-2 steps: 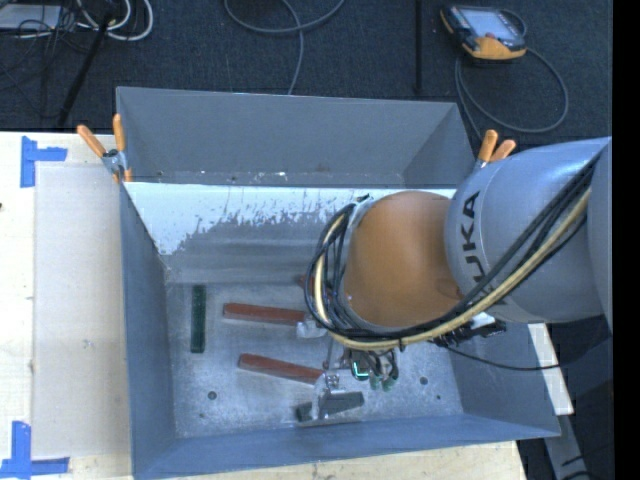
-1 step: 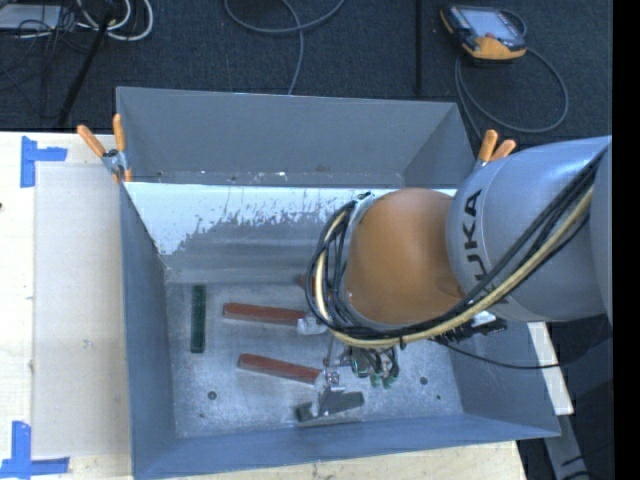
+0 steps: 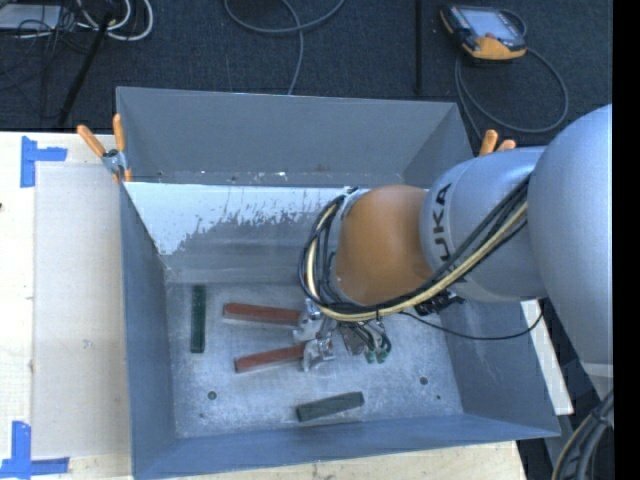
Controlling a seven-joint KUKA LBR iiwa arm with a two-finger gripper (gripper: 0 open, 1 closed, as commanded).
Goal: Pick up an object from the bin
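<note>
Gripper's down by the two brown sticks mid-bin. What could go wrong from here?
1. The gripper sits at the right ends of both the upper brown stick and the lower brown stick, so it might catch both or knock one aside.
2. A hold that far off-centre could let a stick tilt and slip out on the lift.

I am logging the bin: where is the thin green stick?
In the camera view the green stick lies on the bin floor's left side, left of the upper brown stick, apart from it.
</note>
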